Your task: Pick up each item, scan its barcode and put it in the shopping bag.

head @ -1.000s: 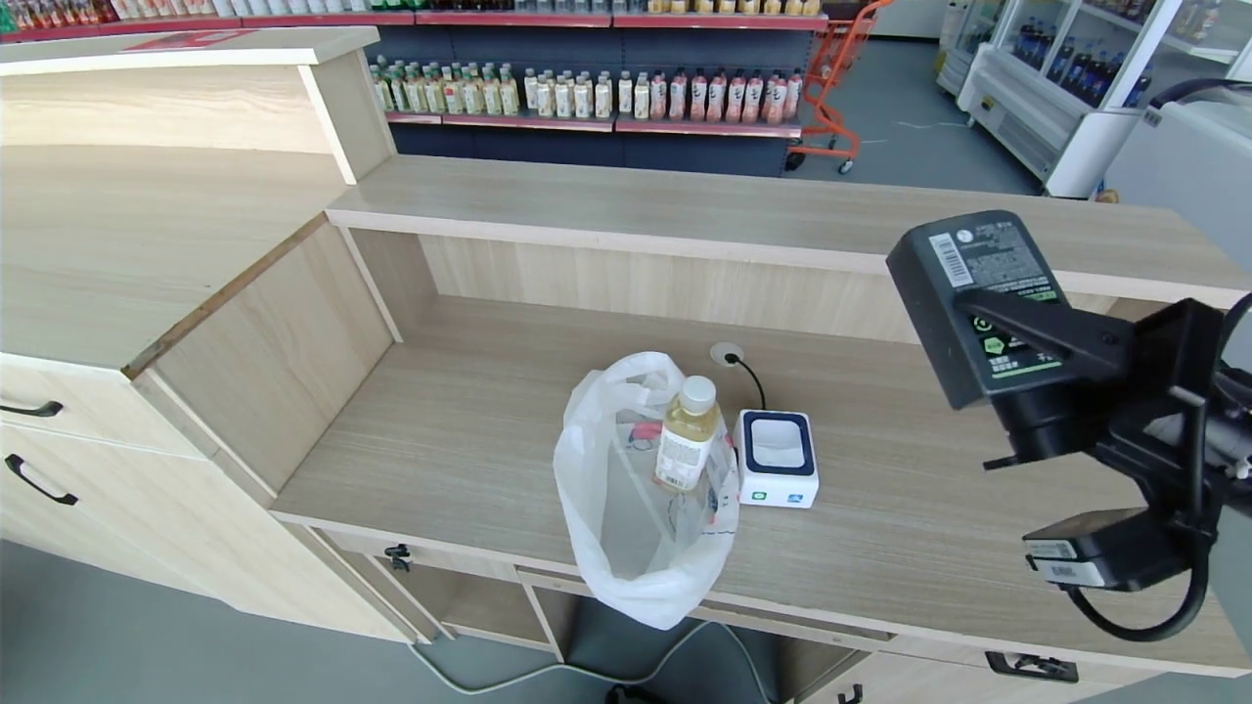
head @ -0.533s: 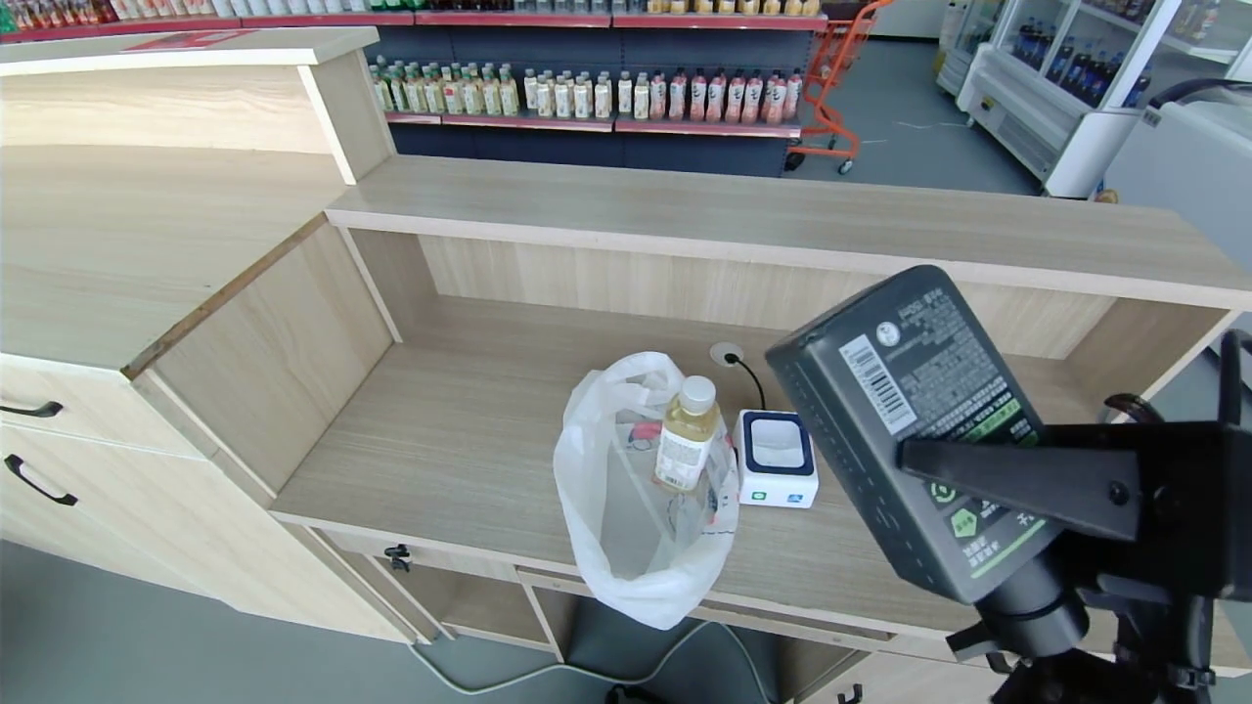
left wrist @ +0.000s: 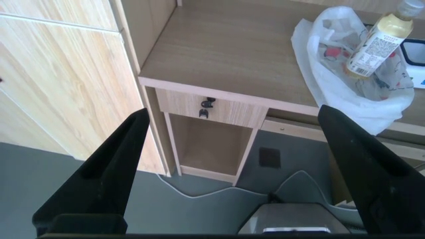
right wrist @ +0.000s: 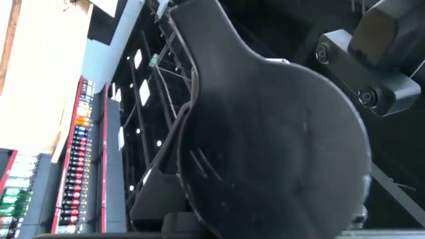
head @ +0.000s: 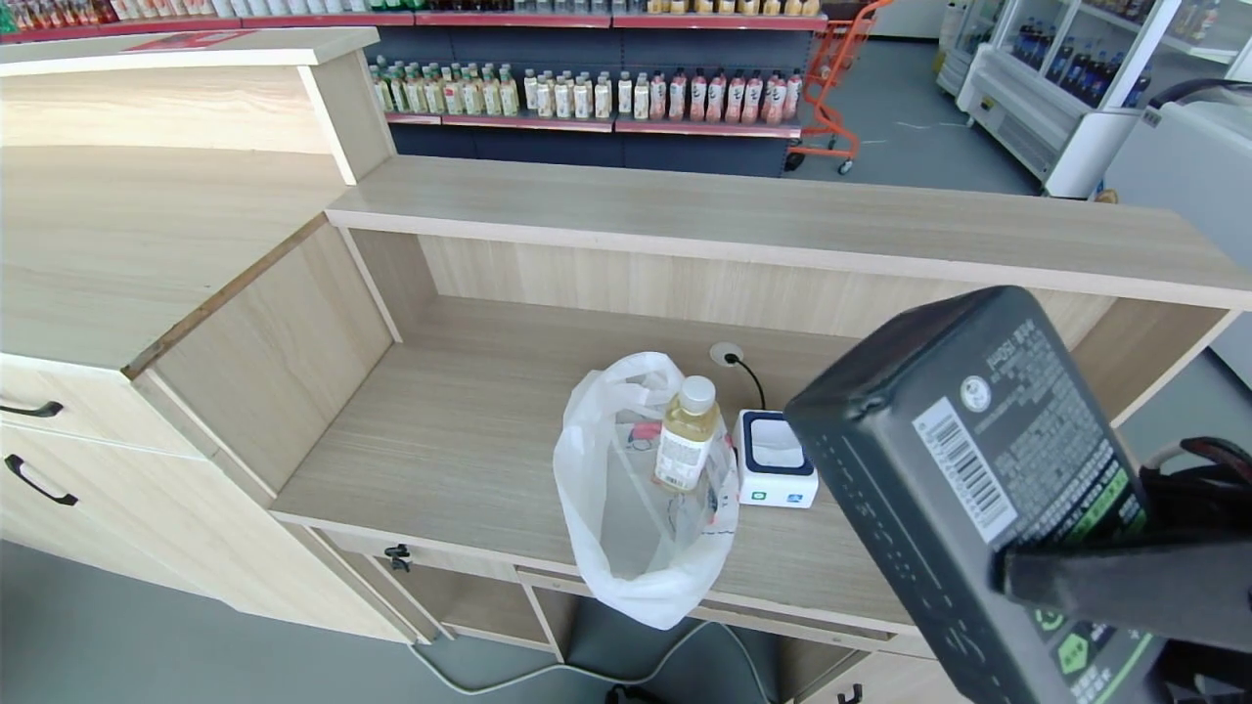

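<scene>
Off to the left, the left hand (left wrist: 232, 109) is hovering over the floor in front of the tabletop (head: 460, 430), its two dark fingers spread wide and gripping nothing. Near the tabletop's front edge a thin white plastic shopping bag (head: 597, 489) is sitting with its mouth gaping open, its lower end drooping over that edge. A bottle (head: 688, 435) is standing upright in the right side of the bag's mouth. It is a small clear one showing a pale yellow drink, with a white cap and a white label wrapping its middle. Red print is showing on the bag itself, too small to make out. Just beside the bag on the right, a small white scanner box (head: 776, 458) with a dark-framed window is resting flat on the tabletop, with a black cable (head: 753, 376) running from it to a hole behind. Farthest right, the right hand (head: 1076, 587) is pinching a black box (head: 978, 489) up in the air, well above the tabletop. The box's labelled face, carrying a white barcode sticker, is facing upward.
</scene>
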Robot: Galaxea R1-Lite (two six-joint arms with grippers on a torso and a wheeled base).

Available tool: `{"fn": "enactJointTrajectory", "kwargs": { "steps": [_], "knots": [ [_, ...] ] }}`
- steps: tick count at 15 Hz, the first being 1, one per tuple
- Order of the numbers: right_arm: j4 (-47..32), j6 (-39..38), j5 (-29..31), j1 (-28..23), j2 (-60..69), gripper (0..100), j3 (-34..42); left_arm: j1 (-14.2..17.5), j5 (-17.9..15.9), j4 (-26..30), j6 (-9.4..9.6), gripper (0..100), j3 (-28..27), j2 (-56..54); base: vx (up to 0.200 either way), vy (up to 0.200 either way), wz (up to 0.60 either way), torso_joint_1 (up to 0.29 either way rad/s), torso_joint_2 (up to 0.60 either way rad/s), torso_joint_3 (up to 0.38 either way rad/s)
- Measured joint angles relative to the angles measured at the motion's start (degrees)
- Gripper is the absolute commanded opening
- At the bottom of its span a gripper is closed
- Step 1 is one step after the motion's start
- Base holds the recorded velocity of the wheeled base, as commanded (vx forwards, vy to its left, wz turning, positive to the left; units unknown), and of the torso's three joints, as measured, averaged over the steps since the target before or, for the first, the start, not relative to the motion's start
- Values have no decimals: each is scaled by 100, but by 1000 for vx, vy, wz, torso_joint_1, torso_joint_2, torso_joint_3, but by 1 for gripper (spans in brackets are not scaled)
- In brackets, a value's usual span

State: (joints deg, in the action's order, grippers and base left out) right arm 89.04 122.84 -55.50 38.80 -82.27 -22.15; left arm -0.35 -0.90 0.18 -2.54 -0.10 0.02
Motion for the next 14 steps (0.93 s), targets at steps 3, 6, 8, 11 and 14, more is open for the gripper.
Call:
{"fn": "enactJointTrajectory", "kwargs": {
  "steps": [3,6,8,11,14],
  "knots": [
    [-211,79,-9,50,66,0,24,0,1,-2,0,100,0,0,0,0,0,0,0,0],
    [-393,174,-11,72,155,0,55,0,1,0,0,100,0,0,0,0,0,0,0,0],
    [-406,176,-20,102,195,0,74,0,1,0,0,100,0,0,0,0,0,0,0,0],
    [-408,176,-20,122,223,0,85,0,1,0,0,100,0,0,0,0,0,0,0,0],
    [-408,174,-20,119,238,0,90,0,1,-2,0,100,0,0,0,0,0,0,0,0]
  ]
}}
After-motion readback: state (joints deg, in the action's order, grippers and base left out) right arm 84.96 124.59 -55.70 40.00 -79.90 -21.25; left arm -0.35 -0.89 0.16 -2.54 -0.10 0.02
